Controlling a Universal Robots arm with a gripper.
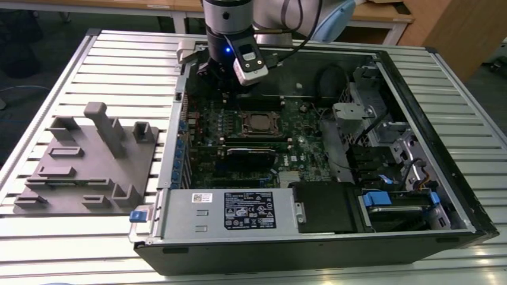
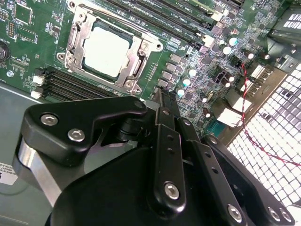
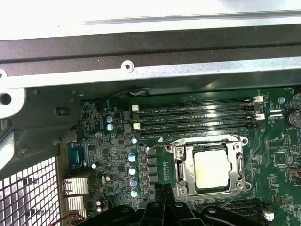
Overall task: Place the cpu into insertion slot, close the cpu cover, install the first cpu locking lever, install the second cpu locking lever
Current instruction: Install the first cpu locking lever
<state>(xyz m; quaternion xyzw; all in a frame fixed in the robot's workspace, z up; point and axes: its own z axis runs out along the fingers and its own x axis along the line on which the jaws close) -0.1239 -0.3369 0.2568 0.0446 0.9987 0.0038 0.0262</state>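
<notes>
- Exterior view: even, diffuse light; table [image 1: 119, 65] bright, computer case [image 1: 317, 77] interior in shadow.
- First wrist view: glare washes out the case wall [image 3: 141, 19].
- Second wrist view: cpu [image 2: 107, 49] top reflects pale.

Past the matt black fingers [image 2: 164, 141] of the gripper [image 2: 168, 101], the cpu [image 2: 106, 49] shows dull pale metal, the cpu cover [image 2: 139, 56] brighter bare metal, the circuit board [image 2: 42, 19] glossy green.

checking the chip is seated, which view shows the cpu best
The second wrist view: the cpu appears largest there, its whole pale top unobstructed. The first wrist view also shows the cpu whole, but smaller. The exterior view shows a tiny square.
</notes>
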